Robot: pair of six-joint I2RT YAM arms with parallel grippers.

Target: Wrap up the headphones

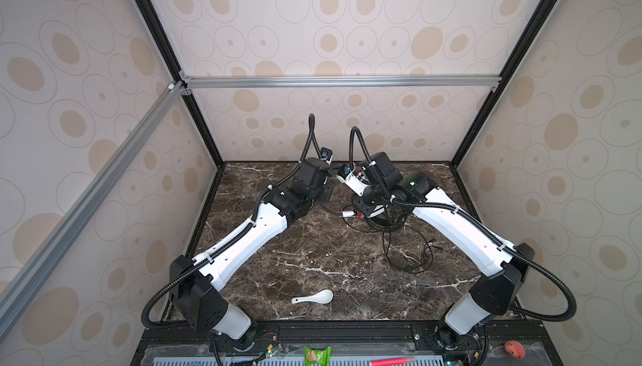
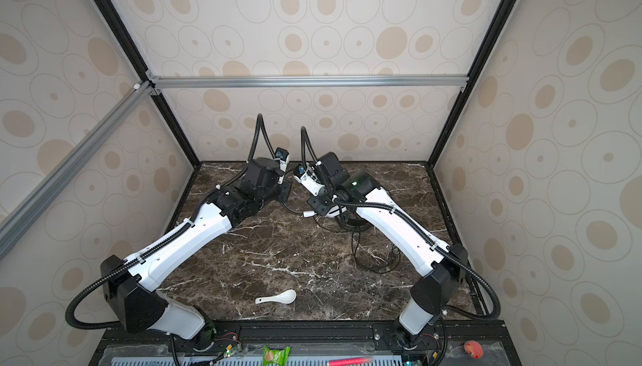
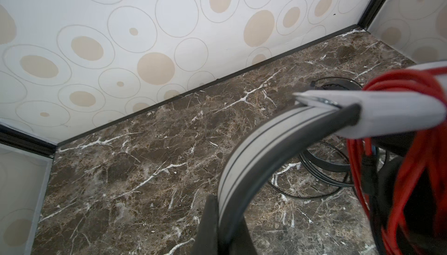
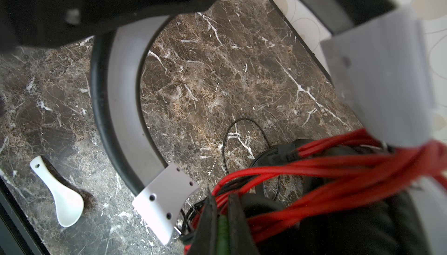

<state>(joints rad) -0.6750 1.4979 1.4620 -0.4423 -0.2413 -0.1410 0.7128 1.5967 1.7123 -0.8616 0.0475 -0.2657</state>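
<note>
Marble table (image 1: 312,260) is bearing the black headset (image 3: 316,166) towards its back; the white headset (image 3: 387,111) is hanging just above. Red cord (image 4: 314,169) is already looping several times round the white one, while the black cord (image 1: 406,260) is sprawling loose, so about half seems left. Left gripper (image 3: 223,215) is clamping the band (image 3: 244,159); right gripper (image 4: 222,207) is pinching the plug (image 4: 223,229).

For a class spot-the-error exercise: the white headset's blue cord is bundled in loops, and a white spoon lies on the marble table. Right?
No: the cord is red, not blue, as the right wrist view shows. It is bundled in loops, and the white spoon does lie on the marble table.
</note>
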